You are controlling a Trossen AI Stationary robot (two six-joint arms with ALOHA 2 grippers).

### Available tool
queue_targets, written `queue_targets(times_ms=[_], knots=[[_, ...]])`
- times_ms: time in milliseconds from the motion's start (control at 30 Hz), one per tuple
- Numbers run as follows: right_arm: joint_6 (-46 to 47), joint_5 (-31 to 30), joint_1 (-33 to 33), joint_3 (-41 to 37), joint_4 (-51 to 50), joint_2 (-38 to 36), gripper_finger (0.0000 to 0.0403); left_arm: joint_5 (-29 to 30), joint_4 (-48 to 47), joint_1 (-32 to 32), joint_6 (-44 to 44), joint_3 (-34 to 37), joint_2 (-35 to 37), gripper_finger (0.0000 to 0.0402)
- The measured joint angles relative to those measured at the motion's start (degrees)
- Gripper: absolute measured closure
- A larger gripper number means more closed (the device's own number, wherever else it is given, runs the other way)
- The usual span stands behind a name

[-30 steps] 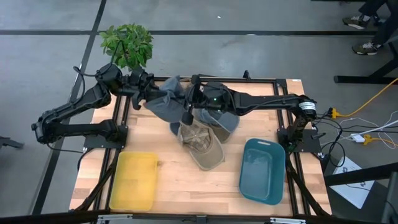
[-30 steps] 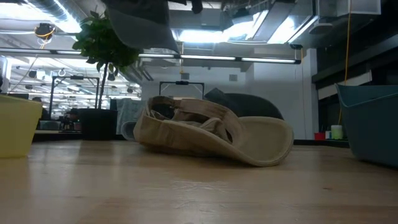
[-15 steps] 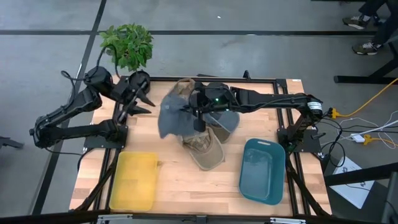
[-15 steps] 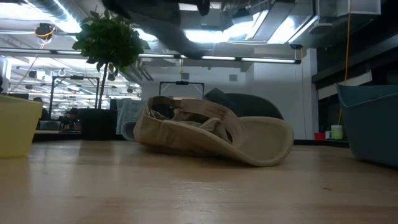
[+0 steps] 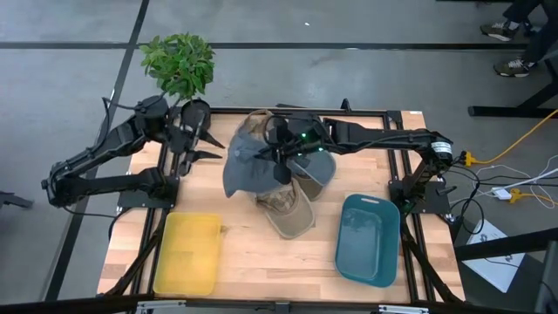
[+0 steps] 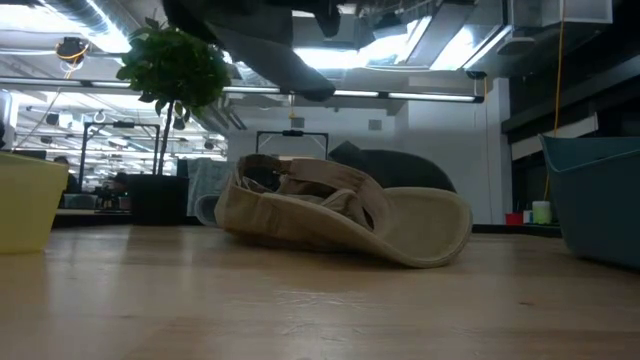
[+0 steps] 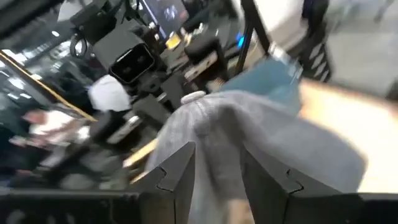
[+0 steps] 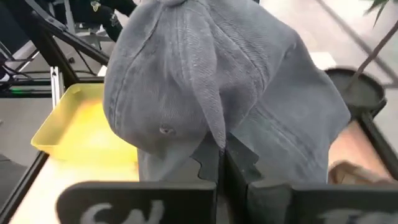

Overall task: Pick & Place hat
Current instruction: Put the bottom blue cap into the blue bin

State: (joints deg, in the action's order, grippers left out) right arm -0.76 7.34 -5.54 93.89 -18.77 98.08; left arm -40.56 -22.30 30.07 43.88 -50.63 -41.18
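Over the middle of the tabletop (image 5: pixel 244 262) the passage is blocked: the right tool (image 5: pixel 281 167) hangs there with the grey hat (image 5: pixel 244 161) draped from it, above the tan hat (image 5: pixel 288 208) lying on the wood, with another grey hat (image 5: pixel 318 170) just behind. The yellow bin (image 5: pixel 187 253) takes the front left and the teal bin (image 5: pixel 368 237) the front right, leaving a bare strip of wood between them along the front. The left tool (image 5: pixel 193 139) stands apart over the rear left, near the potted plant (image 5: pixel 177 61), with bare wood between it and the hanging hat.
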Motion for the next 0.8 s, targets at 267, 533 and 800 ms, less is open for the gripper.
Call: queue_targets(times_ms=[267, 533, 800], knots=[[2.30, -0.07, 0.00, 0.00, -0.45, 0.00, 0.0398, 14.82, -0.53, -7.06, 17.02, 0.00, -0.77, 0.0260], [4.23, -0.09, 0.02, 0.00, -0.46, 0.00, 0.0398, 28.44, 3.55, -16.48, 27.60, 0.00, -0.99, 0.0247], [5.26, -0.16, -0.05, 0.02, -2.85, 0.11, 0.0398, 35.95, 5.81, -21.80, 31.87, 0.00, -0.95, 0.0252]])
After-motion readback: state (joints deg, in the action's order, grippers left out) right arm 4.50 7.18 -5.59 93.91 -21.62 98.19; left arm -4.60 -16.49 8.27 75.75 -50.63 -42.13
